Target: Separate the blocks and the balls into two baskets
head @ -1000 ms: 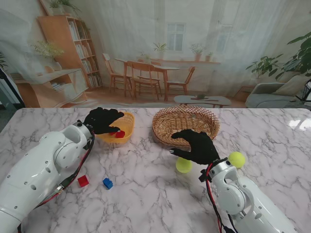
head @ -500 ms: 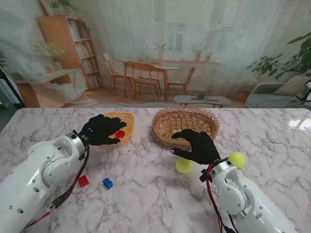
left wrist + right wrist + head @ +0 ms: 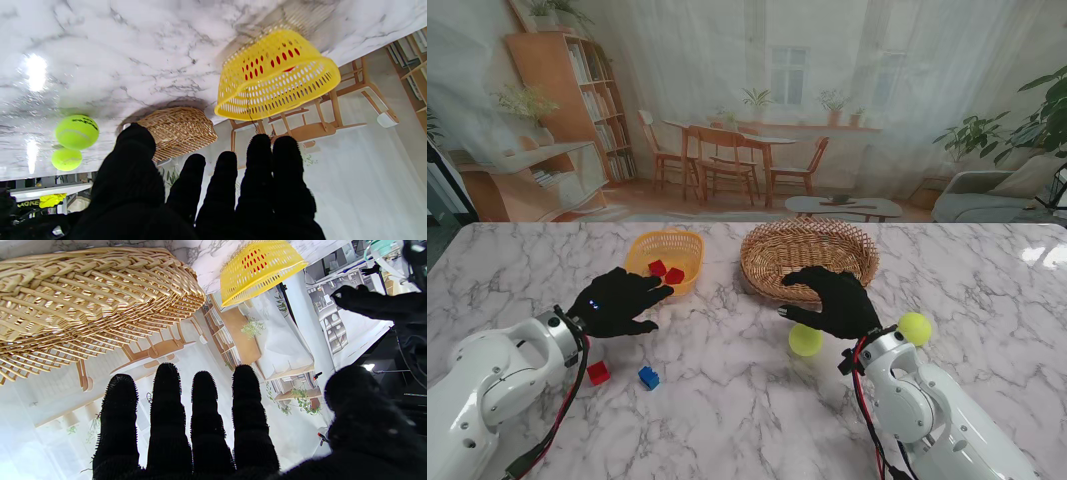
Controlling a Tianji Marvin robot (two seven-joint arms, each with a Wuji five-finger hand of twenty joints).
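At the lower left of the stand's view the left hand hangs over the marble table, its black-gloved fingers spread and holding nothing. Just nearer to me, toward the lower left, a red block and a blue block lie loose on the table, near each other but apart. Above the hand in the frame, left of centre, the yellow basket holds two red blocks; the fingertips stop just short of its rim. The left wrist view shows the same basket, red showing through its holes.

At centre the wicker basket stands beside the yellow one, apart from it. The right hand hovers at its near edge, fingers extended and slightly parted, gripping nothing; in the right wrist view the fingers point past the wicker wall. A yellow-green ball lies just under that hand, partly hidden by it. Right of centre, a second ball lies beside the right wrist, partly hidden by it.
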